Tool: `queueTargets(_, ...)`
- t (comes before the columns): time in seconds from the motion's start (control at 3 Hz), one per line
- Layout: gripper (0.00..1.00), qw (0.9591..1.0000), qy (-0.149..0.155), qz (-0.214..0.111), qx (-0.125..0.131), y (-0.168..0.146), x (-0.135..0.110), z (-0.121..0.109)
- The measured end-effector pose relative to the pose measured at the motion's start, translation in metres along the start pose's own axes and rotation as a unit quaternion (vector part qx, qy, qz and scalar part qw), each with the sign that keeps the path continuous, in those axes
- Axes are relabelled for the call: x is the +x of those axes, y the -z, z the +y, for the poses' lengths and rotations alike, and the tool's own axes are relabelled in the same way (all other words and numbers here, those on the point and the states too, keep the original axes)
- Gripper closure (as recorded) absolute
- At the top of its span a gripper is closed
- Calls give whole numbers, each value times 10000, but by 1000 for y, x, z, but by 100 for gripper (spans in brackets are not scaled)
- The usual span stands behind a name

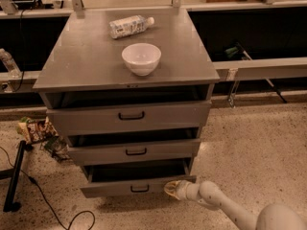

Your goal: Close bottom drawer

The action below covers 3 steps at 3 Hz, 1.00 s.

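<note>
The grey metal cabinet [120, 66] has three drawers. The bottom drawer [115, 188] is pulled out a short way; its low front panel carries a small black handle [139, 189]. The middle drawer [96, 153] and the top drawer [86, 119] stand slightly open too. My gripper [173, 188] comes in from the lower right on a white arm [225, 207] and sits against the right end of the bottom drawer's front panel.
A white bowl [141, 58] and a lying plastic bottle [128, 26] rest on the cabinet top. Snack bags [33, 128] lie on the floor at the left, beside a black stand leg [13, 176] and a cable [53, 210]. A shelf rail [259, 68] runs at the right.
</note>
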<state>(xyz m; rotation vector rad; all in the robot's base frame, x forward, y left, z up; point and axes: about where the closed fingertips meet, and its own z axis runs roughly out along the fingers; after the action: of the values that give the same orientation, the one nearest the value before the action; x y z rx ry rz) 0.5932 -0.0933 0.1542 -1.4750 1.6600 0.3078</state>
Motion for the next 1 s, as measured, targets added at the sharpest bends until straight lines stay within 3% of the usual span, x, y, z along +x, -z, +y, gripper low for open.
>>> queueTargets(0.33,100,9999,38,6,-97,-23,7,-15)
queueTargets(1.0,100,9999,-11,145,13,-40,22,-53)
